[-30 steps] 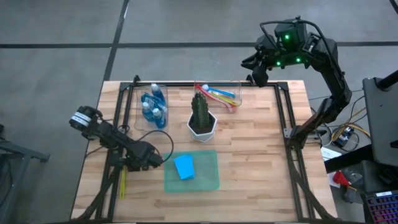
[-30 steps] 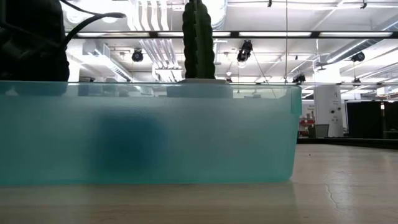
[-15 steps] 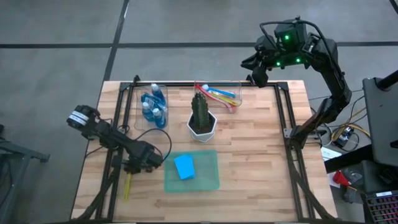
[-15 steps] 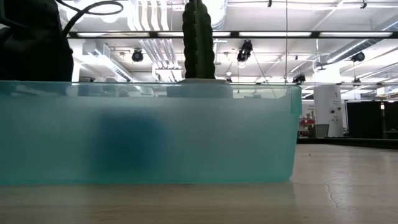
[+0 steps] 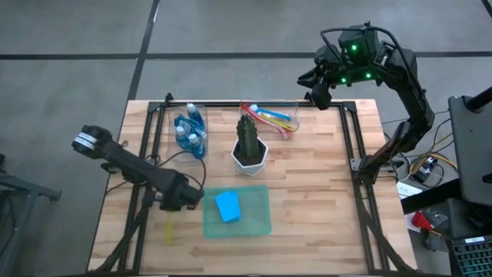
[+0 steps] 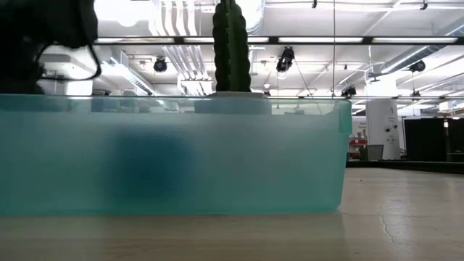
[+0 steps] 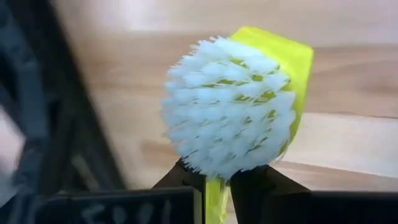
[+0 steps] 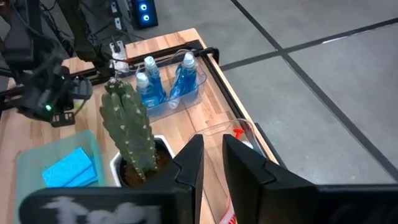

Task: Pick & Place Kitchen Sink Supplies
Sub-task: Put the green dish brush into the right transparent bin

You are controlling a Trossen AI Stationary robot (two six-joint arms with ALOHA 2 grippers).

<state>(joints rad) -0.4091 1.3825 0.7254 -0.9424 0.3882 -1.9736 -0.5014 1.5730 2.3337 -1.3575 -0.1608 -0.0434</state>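
My left gripper point(image 5: 171, 209) is shut on a yellow brush point(image 5: 170, 228) with white bristles point(image 7: 227, 109), left of the translucent green mat point(image 5: 254, 223) on which a light-blue sponge point(image 5: 227, 206) lies. Small bottles of blue soap point(image 5: 191, 131) stand in a clear bin at the far left. Blue, pink and yellow brushes point(image 5: 269, 118) lie in a second clear bin at the far edge. My right gripper point(image 5: 315, 96) hangs slightly open and empty over the table's far edge, right of that bin. My left gripper pinches the brush's yellow handle point(image 7: 216, 190) between its two fingers, just behind the head. The brush lies across the fingers and its handle sticks out toward the table's near edge. Whether the head touches the table cannot be told.
A cactus in a white pot point(image 5: 247, 146) stands in the table's middle, between the two bins and far of the mat. Black frame rails point(image 5: 138, 208) run along the table's left and right sides. The mat's wall point(image 6: 174, 156) fills the low view.
My left gripper has carried the yellow brush a little toward the table's right edge and toward the green mat. The brush's handle still points at the near edge. The arm's elbow end has swung toward the table's left edge.
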